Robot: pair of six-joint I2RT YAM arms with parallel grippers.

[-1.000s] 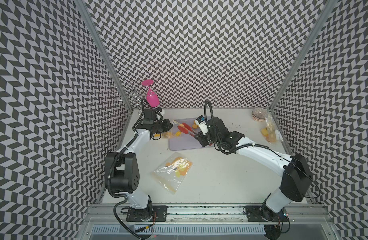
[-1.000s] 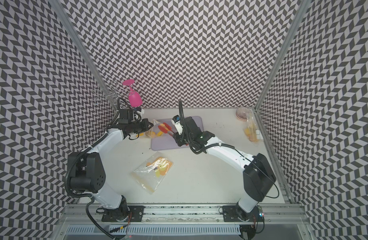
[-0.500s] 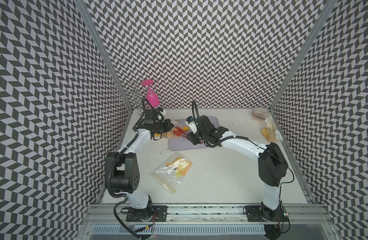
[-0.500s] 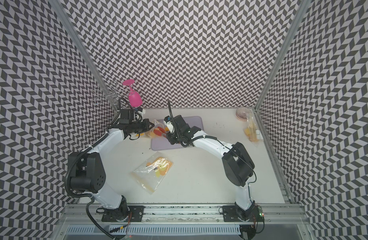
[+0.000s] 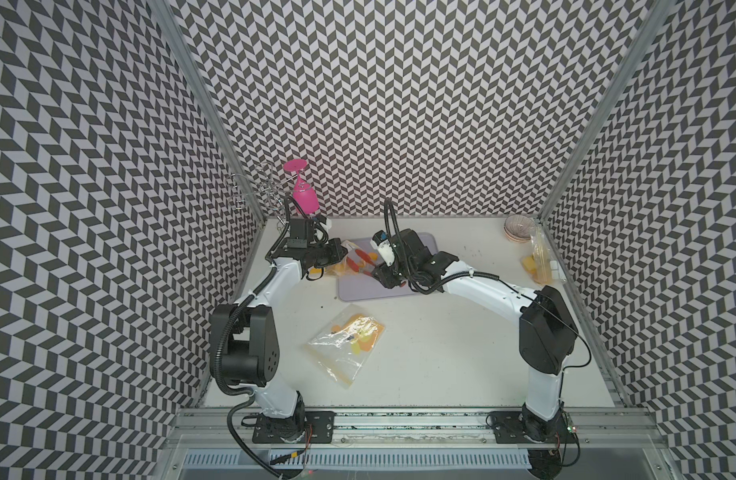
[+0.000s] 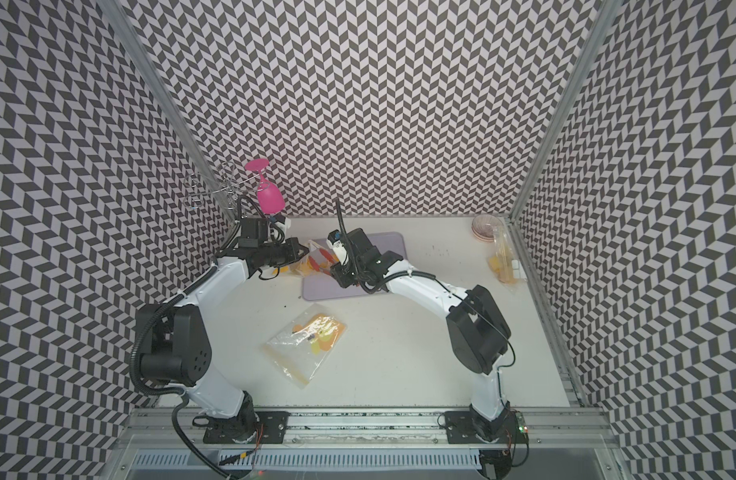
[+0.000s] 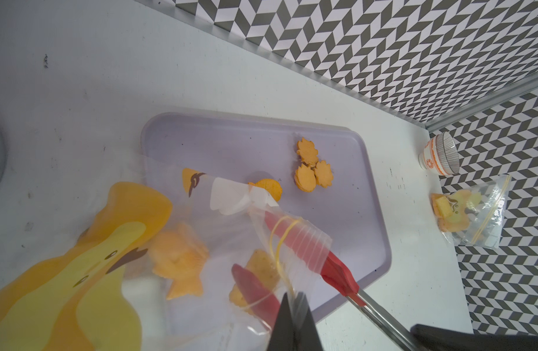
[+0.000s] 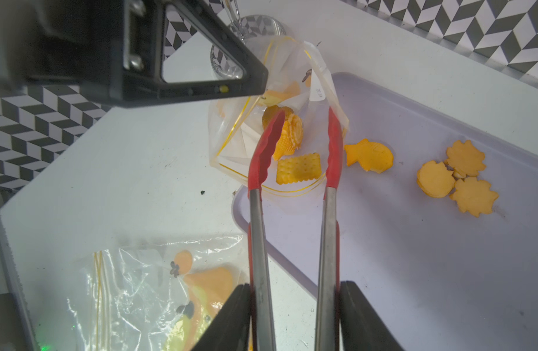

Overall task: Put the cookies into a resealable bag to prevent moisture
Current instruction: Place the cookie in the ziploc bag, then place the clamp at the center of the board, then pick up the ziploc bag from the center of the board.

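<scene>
Far-left corner of the table (image 5: 462, 353): the left gripper (image 7: 295, 310) is clamped tight on the rim of the resealable bag (image 7: 219, 237), pinching the clear plastic right at its yellow zip line and holding the mouth up and open. Facing it, the right gripper (image 8: 295, 291) has its fingers pressed against the two steel arms of the tongs (image 8: 258, 228). That is a firm grasp on the tool, with the red tips standing apart and both poked inside the bag's mouth. Between those tips lies a rectangular cookie (image 8: 298, 168), loose on the bottom sheet of plastic and gripped by neither tip. Just beyond it a ridged fish cookie (image 8: 287, 133) sits right against one red tip, though whether it touches I cannot tell. There are at least three pieces inside the bag! The mouth overlaps the corner of the lilac tray (image 8: 413, 258). Out on the tray, a flat fish cookie (image 8: 369, 155) lies just beside the bag's edge. Further along, three cookies (image 8: 456, 179) huddle together, touching. In both top views a second printed bag (image 5: 347, 343) lies flat on the table in front of the tray, between the two arms. A third bag (image 5: 539, 262) rests by the right wall near the stacked bowls (image 5: 518, 228).
</scene>
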